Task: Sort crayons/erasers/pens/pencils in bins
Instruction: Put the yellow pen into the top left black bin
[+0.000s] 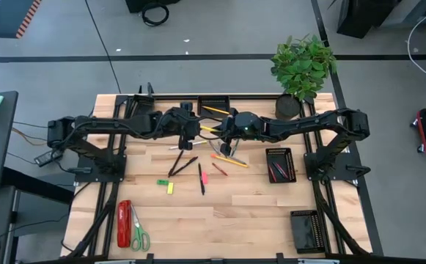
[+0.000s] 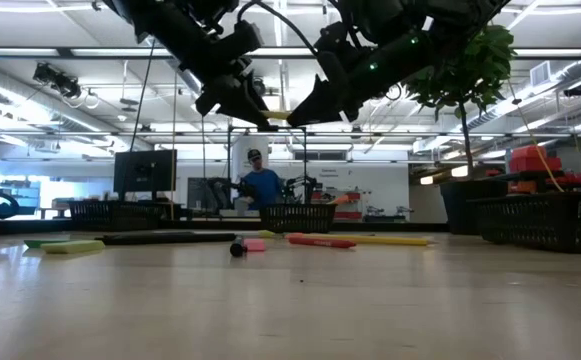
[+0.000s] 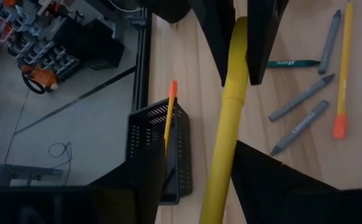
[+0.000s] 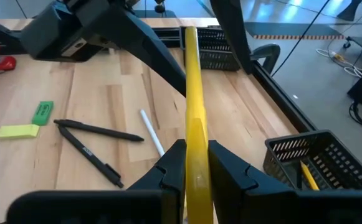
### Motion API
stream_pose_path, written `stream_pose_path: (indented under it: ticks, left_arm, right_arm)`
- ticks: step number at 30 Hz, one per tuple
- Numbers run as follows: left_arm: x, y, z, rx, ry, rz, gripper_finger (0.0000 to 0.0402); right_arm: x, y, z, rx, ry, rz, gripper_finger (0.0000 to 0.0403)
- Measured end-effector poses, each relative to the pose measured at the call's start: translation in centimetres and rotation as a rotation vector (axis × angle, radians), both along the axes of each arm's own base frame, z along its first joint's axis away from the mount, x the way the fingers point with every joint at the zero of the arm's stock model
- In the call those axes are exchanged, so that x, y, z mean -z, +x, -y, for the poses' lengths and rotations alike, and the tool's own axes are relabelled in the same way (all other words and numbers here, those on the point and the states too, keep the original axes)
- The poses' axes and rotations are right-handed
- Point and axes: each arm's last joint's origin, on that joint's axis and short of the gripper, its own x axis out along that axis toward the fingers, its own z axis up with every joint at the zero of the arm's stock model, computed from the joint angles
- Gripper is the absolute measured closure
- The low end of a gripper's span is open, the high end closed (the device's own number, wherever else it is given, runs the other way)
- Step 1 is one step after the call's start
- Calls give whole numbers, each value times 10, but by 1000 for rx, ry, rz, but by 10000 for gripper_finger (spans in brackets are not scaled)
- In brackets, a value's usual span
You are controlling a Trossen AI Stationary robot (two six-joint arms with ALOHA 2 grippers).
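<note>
A long yellow pencil hangs above the table's middle between my two grippers. My right gripper is shut on one end of it. The pencil's free end reaches in between the fingers of my left gripper, which is open, one finger on either side; I cannot tell whether they touch it. Pens, small erasers and a red crayon lie on the wood. One black mesh bin at the far edge holds a pencil. My right gripper pinches the pencil near one end between its two fingers. It comes from the table's right, slanting slightly down, and the pencil sticks straight out ahead along the fingers. The pencil is lifted clear of the table, roughly level.
A second bin with sticks in it stands at the right, a third at the near right corner. A red stapler and green scissors lie near left. A potted plant stands far right. Grey crayons lie below the grippers.
</note>
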Motion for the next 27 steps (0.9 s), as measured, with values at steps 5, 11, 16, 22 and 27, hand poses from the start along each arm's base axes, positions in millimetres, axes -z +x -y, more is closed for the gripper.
stream_pose_path:
  ticks: [5, 11, 16, 22, 27]
  left_arm:
    - [1, 0, 0, 4, -15, 1, 235]
    - [2, 0, 0, -7, -30, 9, 266]
    - [2, -1, -2, -13, -36, 6, 301]
    - [4, -2, -1, -8, -40, -9, 336]
    - [5, -2, 0, -8, -51, -18, 351]
  right_arm:
    - [1, 0, 0, -1, 0, -13, 342]
    - [1, -1, 0, 1, 0, -17, 342]
    - [1, -1, 0, 4, -1, -18, 342]
    - [1, -1, 0, 2, -4, -17, 342]
    - [1, -1, 0, 0, 4, -17, 342]
